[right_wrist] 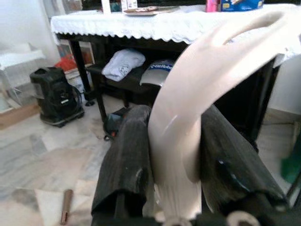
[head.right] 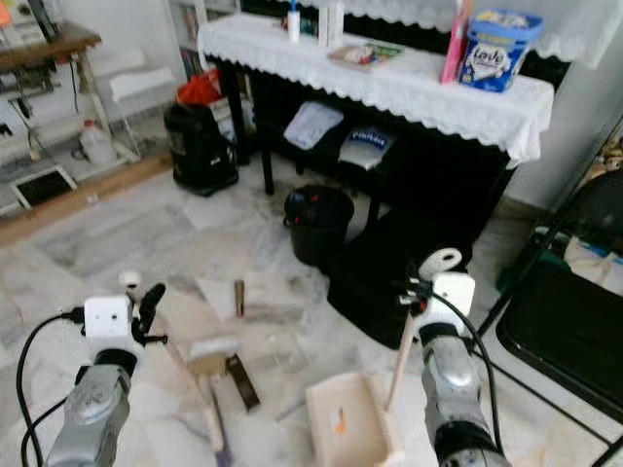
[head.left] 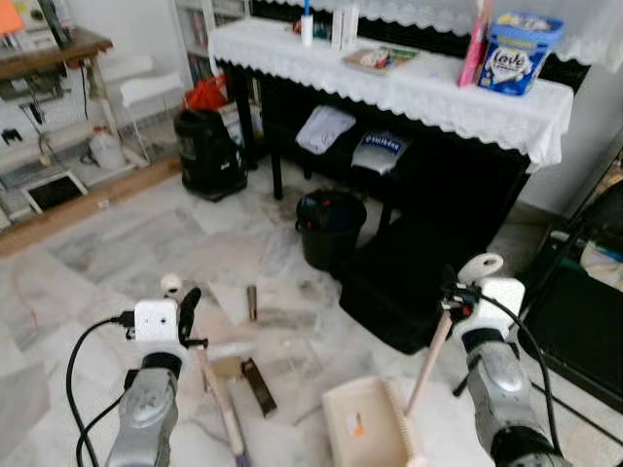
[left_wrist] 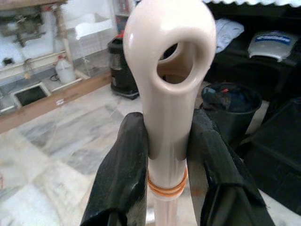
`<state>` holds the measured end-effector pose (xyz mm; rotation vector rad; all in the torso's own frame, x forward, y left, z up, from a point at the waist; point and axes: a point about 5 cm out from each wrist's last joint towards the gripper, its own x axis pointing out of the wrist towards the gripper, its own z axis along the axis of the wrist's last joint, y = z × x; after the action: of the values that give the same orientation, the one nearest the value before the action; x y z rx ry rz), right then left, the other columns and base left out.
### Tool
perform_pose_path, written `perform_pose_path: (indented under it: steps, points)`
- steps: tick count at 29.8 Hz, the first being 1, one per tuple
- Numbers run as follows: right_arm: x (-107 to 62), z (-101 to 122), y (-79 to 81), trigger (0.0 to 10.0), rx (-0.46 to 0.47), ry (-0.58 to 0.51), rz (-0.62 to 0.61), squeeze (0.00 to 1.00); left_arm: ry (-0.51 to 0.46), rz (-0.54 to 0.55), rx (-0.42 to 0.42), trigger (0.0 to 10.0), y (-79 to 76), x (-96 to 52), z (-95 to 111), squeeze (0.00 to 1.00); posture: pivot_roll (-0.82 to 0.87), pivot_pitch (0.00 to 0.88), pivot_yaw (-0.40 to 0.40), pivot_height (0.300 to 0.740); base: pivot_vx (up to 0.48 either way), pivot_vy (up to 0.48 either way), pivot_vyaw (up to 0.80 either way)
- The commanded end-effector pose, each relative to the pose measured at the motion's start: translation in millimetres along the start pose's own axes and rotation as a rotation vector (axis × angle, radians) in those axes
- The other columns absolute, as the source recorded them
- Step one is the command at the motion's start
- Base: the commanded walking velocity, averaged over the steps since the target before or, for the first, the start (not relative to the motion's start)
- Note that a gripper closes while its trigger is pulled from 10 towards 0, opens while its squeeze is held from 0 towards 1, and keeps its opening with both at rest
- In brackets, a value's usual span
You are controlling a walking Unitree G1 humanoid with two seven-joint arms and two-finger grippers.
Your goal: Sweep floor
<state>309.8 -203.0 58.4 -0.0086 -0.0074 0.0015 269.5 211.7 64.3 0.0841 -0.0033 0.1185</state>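
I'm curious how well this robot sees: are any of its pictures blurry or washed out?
Left wrist view: broom handle sharp in the left hand, window area overexposed. Right wrist view: dustpan handle smeared in the right hand. Eye views: slightly soft, white tablecloth bright.

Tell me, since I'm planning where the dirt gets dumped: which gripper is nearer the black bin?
Right. The right gripper, shut on the dustpan handle, sits well short of the black bin; the left gripper, holding the broom handle, is farther across the floor.
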Motion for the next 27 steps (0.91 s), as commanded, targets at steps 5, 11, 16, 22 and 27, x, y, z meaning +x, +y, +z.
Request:
perform_pose_path:
  steps: [5, 11, 16, 22, 27]
  points:
    - [3.9, 8.9, -3.2, 10.0, 0.013, -0.042, -0.015, 0.00, -0.036, -0.010, 0.006, 10.0, -1.7, 4.5, 8.5, 0.00, -0.03, 0.000, 0.021, 0.740, 0.271, 0.000, 0.00]
    - [4.0, 8.7, -2.4, 10.0, 0.016, -0.042, -0.012, 0.00, -0.035, -0.012, 0.010, 10.0, -1.4, 4.1, 8.0, 0.00, -0.03, 0.000, 0.023, 0.740, 0.268, 0.000, 0.00]
    - [3.8, 8.2, -1.4, 10.0, 0.020, -0.040, -0.006, 0.00, -0.034, -0.018, 0.022, 10.0, -1.6, 3.6, 7.8, 0.00, -0.03, 0.000, 0.023, 0.740, 0.267, 0.000, 0.00]
    - [2.7, 6.2, 0.0, 10.0, 0.024, -0.033, 0.002, 0.00, -0.036, -0.021, 0.020, 10.0, -2.5, 3.7, 8.3, 0.00, -0.03, 0.000, 0.025, 0.740, 0.263, 0.000, 0.00]
    - [2.3, 5.7, 0.1, 10.0, 0.026, -0.031, 0.003, 0.00, -0.035, -0.022, 0.021, 10.0, -2.4, 3.3, 8.2, 0.00, -0.03, 0.000, 0.024, 0.740, 0.262, 0.000, 0.00]
